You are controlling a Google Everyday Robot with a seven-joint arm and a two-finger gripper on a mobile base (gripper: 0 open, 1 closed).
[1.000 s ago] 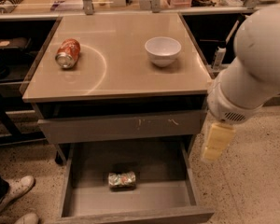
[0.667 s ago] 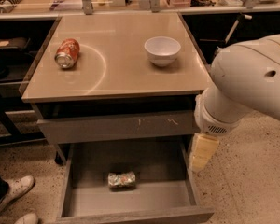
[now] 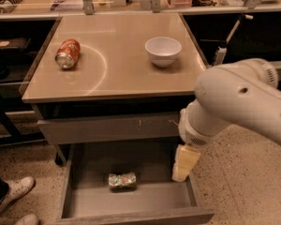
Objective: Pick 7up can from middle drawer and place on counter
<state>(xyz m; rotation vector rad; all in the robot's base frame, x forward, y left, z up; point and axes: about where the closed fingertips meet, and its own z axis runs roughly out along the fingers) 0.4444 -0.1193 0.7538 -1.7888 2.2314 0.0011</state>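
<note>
The 7up can (image 3: 122, 180) lies on its side on the grey floor of the open middle drawer (image 3: 84, 198), near its middle. It looks dented, green and silver. The counter (image 3: 126, 74) is a glossy tan top above the drawers. My gripper (image 3: 184, 164) hangs from the white arm over the right side of the drawer, to the right of the can and apart from it. Only a pale yellowish finger (image 3: 185, 161) shows.
An orange-red soda can (image 3: 67, 53) lies on its side at the counter's left. A white bowl (image 3: 163, 50) stands at the counter's right. A closed grey drawer front (image 3: 112, 128) sits above the open drawer. A person's shoes (image 3: 11, 198) are at the lower left.
My arm has swung left and down, so the gripper now hangs over the drawer's right side, closer to the can. The can and counter objects have not moved.
</note>
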